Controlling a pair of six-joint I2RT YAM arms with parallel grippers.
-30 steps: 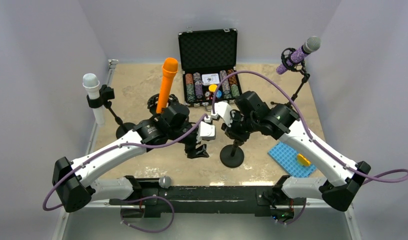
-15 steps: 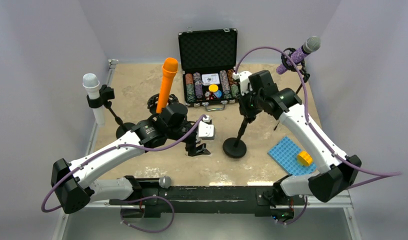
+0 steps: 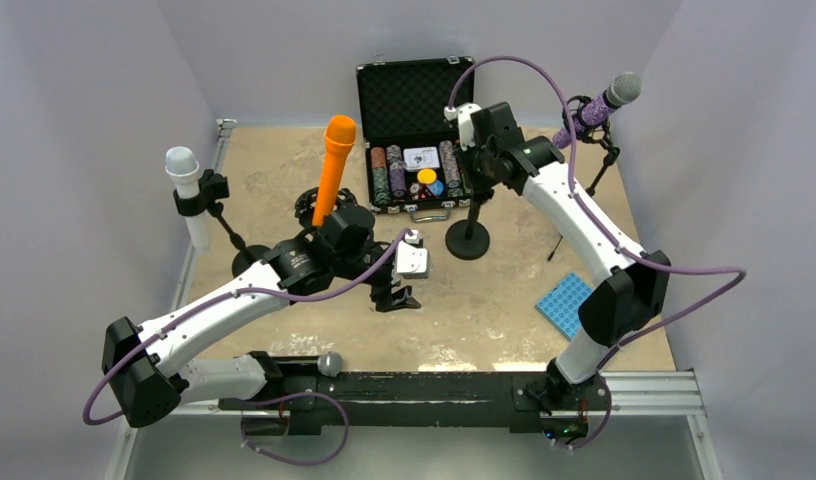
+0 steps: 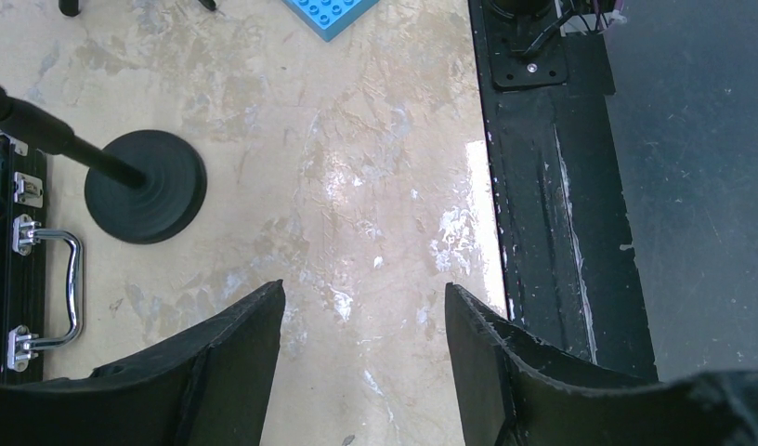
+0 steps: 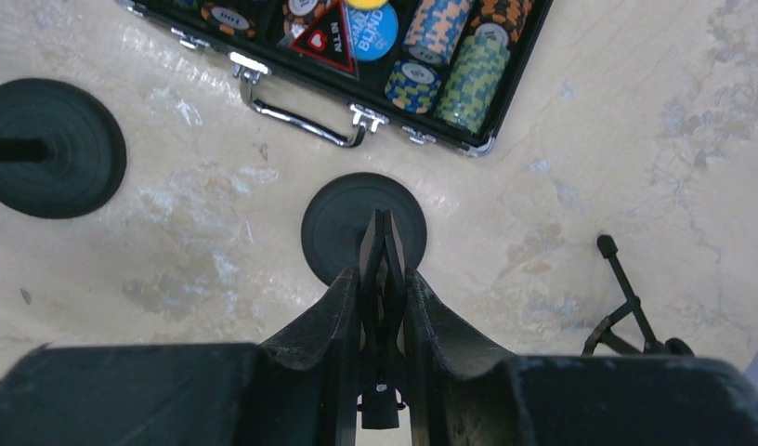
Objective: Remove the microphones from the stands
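1. The open poker case [image 3: 416,100] sits at the far edge.
2. My right gripper [image 5: 383,279] is clamped on the stand [image 3: 468,241], whose base is just beside the case.
3. My left gripper [image 4: 364,293] has its jaws apart and empty.
4. A grey microphone [image 3: 330,363] head shows by the near rail.

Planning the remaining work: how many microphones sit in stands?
3: the white microphone at the left edge, the orange microphone centre-left, the purple microphone far right. The stand held by the right gripper is bare.
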